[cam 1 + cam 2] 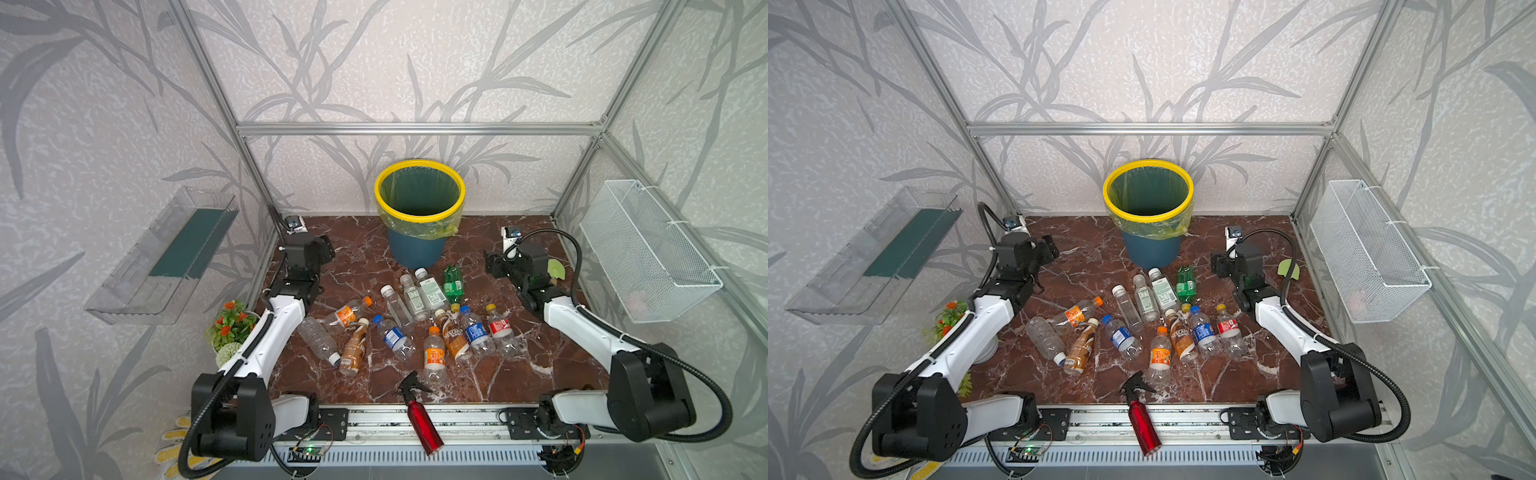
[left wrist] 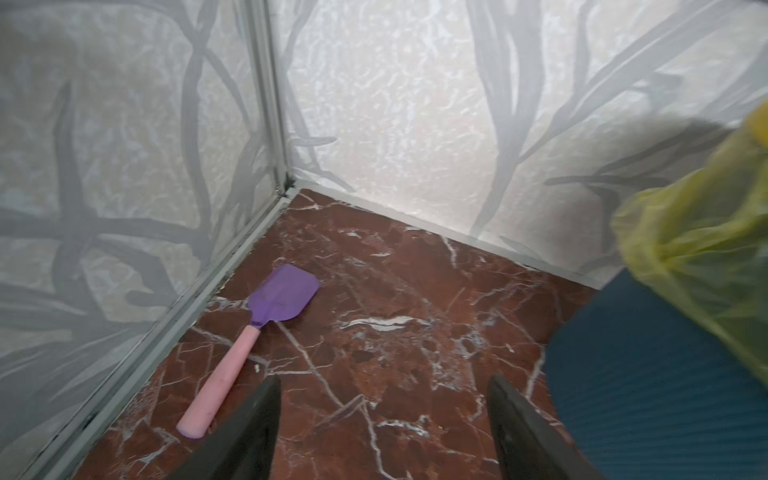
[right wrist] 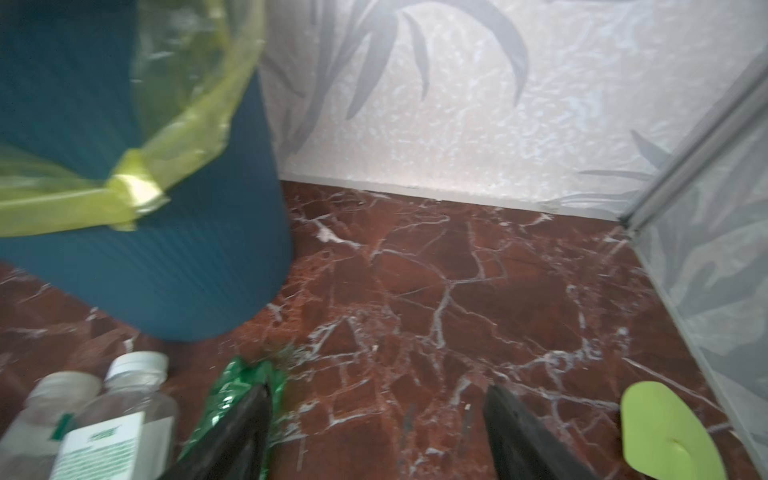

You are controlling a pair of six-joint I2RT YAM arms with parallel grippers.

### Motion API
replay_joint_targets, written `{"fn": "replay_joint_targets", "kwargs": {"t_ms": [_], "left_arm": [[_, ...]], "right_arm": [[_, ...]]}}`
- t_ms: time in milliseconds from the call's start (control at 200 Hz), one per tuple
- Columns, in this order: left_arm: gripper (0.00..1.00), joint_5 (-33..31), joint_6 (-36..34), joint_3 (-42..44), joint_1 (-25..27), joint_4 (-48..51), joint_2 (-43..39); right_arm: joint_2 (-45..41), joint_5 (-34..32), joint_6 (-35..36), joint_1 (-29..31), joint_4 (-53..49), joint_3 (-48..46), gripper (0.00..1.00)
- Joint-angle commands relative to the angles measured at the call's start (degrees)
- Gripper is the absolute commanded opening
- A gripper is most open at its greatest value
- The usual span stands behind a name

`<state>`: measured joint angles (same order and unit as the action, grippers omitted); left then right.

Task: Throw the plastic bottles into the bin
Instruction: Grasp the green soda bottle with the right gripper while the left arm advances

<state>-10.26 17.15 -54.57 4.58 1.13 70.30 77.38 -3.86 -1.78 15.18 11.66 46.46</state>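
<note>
Several plastic bottles (image 1: 415,324) lie scattered on the red marble table in both top views, among them a green one (image 1: 453,282), a brown one (image 1: 355,349) and an orange-labelled one (image 1: 434,355). Behind them stands the bin (image 1: 415,249), dark blue with a yellow rim and a yellow-green liner. My left gripper (image 1: 326,249) hovers left of the bin (image 2: 648,374), open with bare marble between its fingers (image 2: 384,382). My right gripper (image 1: 490,264) is right of the bin (image 3: 145,249), open and empty (image 3: 378,390). The green bottle (image 3: 237,386) lies just beside and behind one right finger.
A red spray bottle (image 1: 419,415) lies at the table's front edge. A purple spatula with a pink handle (image 2: 249,332) lies near the back left corner, a light green flat thing (image 3: 665,432) near the right wall. A wire basket (image 1: 648,249), a clear tray (image 1: 166,253) and a flower pot (image 1: 230,328) flank the table.
</note>
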Motion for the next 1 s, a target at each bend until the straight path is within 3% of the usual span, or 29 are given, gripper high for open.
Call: {"fn": "replay_joint_targets", "kwargs": {"t_ms": [0,155,380,670,995], "left_arm": [[0.77,11.6,-1.9,-4.9,0.9,17.0,-3.4],[0.77,22.5,-9.0,-6.0,1.5,23.2,-5.8],[0.77,31.2,-7.6,4.3,3.4,10.6,-9.9],[0.77,32.5,-7.4,3.2,3.4,13.1,-8.4],[0.77,31.9,-7.3,2.7,3.4,14.0,-7.2]], "right_arm": [[2.2,2.2,-5.5,2.9,-15.5,3.4,0.81],[6.8,3.4,-11.0,7.7,-15.3,4.3,0.81],[15.2,5.4,-18.0,9.8,-10.1,5.8,0.79],[24.8,5.1,-19.6,10.6,-5.1,8.6,0.78],[30.9,4.8,-20.2,10.7,-3.1,11.5,0.64]]}}
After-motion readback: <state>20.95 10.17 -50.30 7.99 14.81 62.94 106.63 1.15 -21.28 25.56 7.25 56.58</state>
